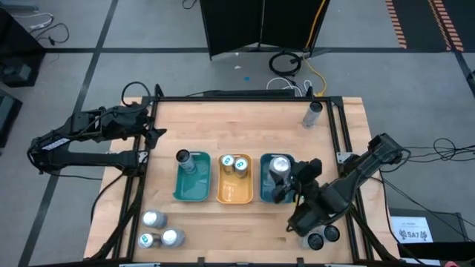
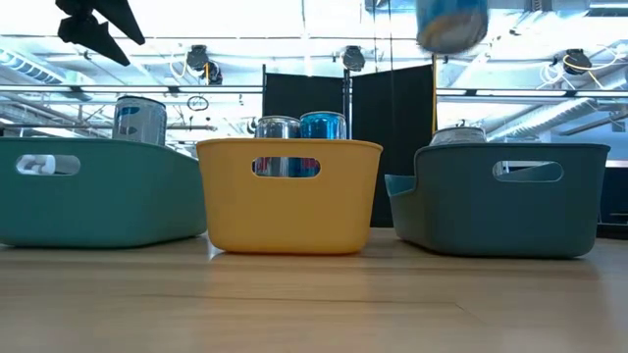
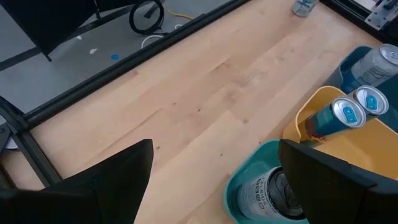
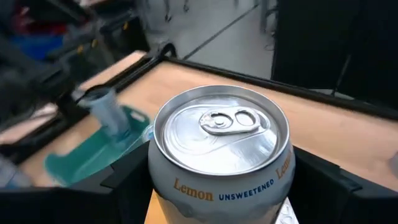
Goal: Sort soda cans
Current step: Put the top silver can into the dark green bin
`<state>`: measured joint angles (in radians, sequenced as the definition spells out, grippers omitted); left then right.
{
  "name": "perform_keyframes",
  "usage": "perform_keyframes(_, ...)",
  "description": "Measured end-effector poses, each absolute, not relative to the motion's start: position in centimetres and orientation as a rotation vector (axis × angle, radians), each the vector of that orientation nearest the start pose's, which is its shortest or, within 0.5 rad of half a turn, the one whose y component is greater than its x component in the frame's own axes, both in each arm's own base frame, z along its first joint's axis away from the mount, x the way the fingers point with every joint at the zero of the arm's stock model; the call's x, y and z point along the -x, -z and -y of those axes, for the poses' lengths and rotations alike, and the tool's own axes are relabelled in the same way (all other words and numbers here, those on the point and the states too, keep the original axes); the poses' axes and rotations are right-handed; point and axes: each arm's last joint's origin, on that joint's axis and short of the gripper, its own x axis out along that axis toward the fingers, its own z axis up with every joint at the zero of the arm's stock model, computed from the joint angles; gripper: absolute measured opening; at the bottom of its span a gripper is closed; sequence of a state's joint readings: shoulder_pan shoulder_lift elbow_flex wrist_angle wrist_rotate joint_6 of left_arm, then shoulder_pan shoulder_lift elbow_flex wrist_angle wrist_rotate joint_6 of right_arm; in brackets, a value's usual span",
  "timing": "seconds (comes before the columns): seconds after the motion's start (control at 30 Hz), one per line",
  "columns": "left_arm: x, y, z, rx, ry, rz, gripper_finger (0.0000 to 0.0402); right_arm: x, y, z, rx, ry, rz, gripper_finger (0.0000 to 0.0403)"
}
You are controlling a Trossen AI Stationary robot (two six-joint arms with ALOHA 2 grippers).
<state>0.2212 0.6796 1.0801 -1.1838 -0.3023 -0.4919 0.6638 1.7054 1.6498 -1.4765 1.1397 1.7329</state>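
High view shows my right gripper [image 1: 286, 183] over the blue tray [image 1: 265, 191], the rightmost of three trays at the middle of the table [image 1: 245, 126], with its fingers closed around a silver-topped can [image 1: 279, 166]. Right wrist view confirms the grip: the lemon can [image 4: 221, 146] stands upright between my two dark fingers, its pull-tab top facing the camera. Low view shows that same can's base high above the blue tray. My left gripper [image 1: 154, 135] waits at about nine o'clock from the trays, near the table's left edge, its fingers spread wide and holding nothing; left wrist view shows both fingers [image 3: 118, 186] well apart. The teal tray [image 1: 191, 189] holds one dark can [image 1: 184, 158]. The yellow tray [image 1: 234, 194] holds two cans with blue-green top marks [image 1: 234, 164], side by side. Three loose cans [image 1: 159, 231] stand clustered at about seven o'clock near the table's front-left corner. Two dark cans [image 1: 323, 237] stand at about five o'clock beside my right arm. One further can [image 1: 312, 113] stands alone at about one o'clock near the far right edge.
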Motion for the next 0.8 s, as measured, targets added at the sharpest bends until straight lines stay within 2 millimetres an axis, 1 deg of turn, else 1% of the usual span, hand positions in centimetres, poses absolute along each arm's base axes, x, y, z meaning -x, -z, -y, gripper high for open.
perform_keyframes(0.1,-8.1,-35.3,-2.7,0.423,-0.680,-0.653,0.0354,-25.8,-29.7,-17.2,-0.435,0.939,-0.290,0.0284)
perform_keyframes(0.17,-8.1,-35.3,-2.7,0.423,-0.680,-0.653,0.0354,-25.7,-28.0,-17.4,-0.454,0.941,-0.303,0.0284)
perform_keyframes(0.3,-8.1,-35.3,-2.7,0.422,-0.680,-0.656,0.0355,-25.7,-25.6,-17.2,-0.466,0.939,-0.280,0.0284)
perform_keyframes(0.47,-8.1,-35.3,-2.7,0.422,-0.680,-0.655,0.0354,-25.4,-23.0,-16.7,-0.423,0.952,-0.307,0.0284)
perform_keyframes(0.6,-8.1,-35.3,-2.7,0.423,-0.678,-0.656,0.0354,-25.5,-20.3,-16.1,-0.428,0.965,-0.301,0.0284)
perform_keyframes(0.7,-8.1,-35.3,-2.7,0.425,-0.674,-0.657,0.0354,-25.6,-18.8,-15.8,-0.443,0.964,-0.292,0.0284)
perform_keyframes(0.8,-8.1,-35.3,-2.7,0.430,-0.666,-0.659,0.0354,-25.8,-17.4,-15.2,-0.402,0.971,-0.303,0.0284)
